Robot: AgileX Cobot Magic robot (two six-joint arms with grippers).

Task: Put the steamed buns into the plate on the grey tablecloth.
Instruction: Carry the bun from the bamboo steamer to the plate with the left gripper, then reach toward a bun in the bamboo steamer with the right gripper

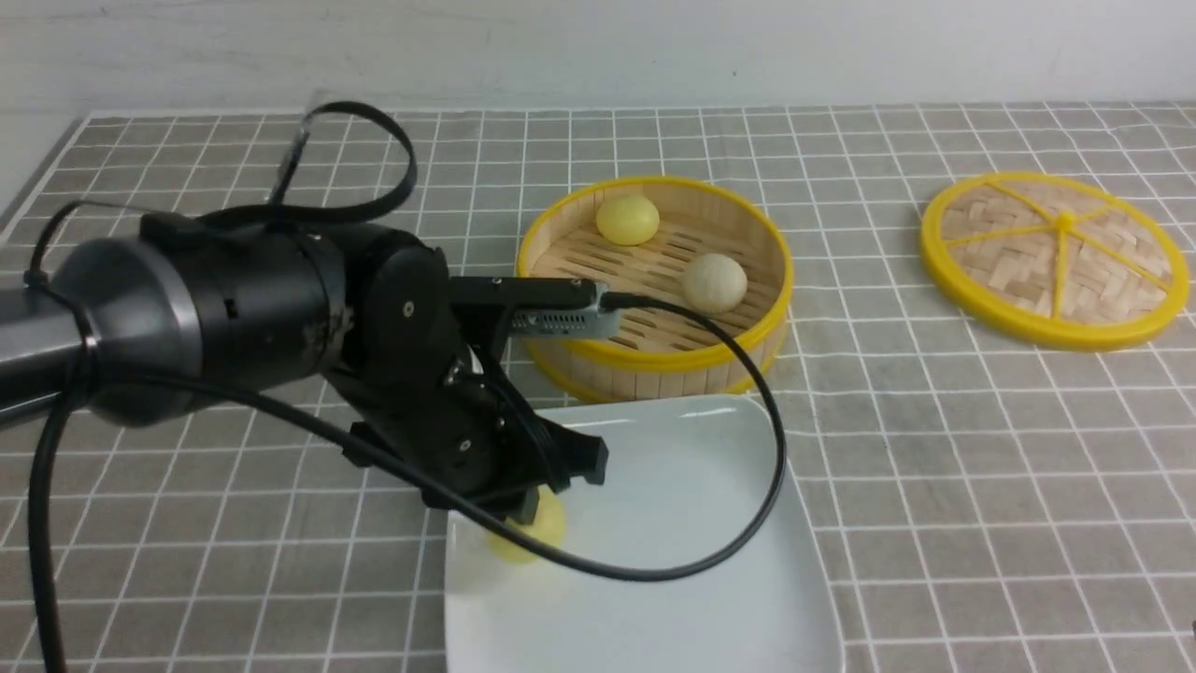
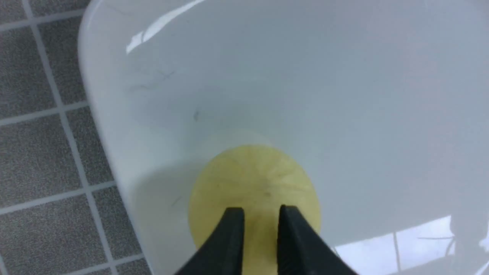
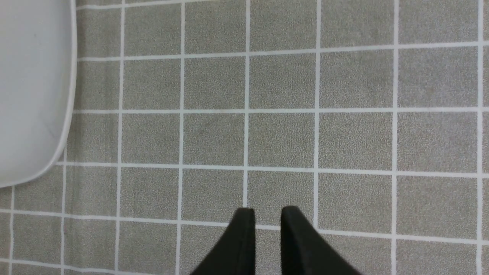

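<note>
From the front, the left tool (image 1: pixel 551 491) points down over the far left corner of the plate (image 1: pixel 682 486). The plate lies on the grey tablecloth (image 1: pixel 944 467), just in front of the steamer basket (image 1: pixel 654 360). One pale yellow bun (image 1: pixel 529 539) rests on the plate right under that tool, half covered by it. A second yellow bun (image 1: pixel 627 220) and an off-white bun (image 1: pixel 715 282) sit apart inside the basket. The woven lid (image 1: pixel 1054 257) lies flat, well off to the right. The right arm does not show here.

The left wrist view gives what the arm hides from the front. The left tool's (image 2: pixel 261 214) two black tips stand a narrow gap apart, directly over the yellow bun (image 2: pixel 254 179). The bun is wider than that gap and sits near the plate's (image 2: pixel 305 76) rounded rim, with tablecloth (image 2: pixel 38 152) beyond. Whether the tips press the bun or merely hang above it, I cannot tell.

Only the right wrist view shows the right tool (image 3: pixel 267 214). It is slightly parted, grasping nothing, above bare tablecloth (image 3: pixel 286 133), with one corner of the plate (image 3: pixel 30 76) at the edge of the frame.
</note>
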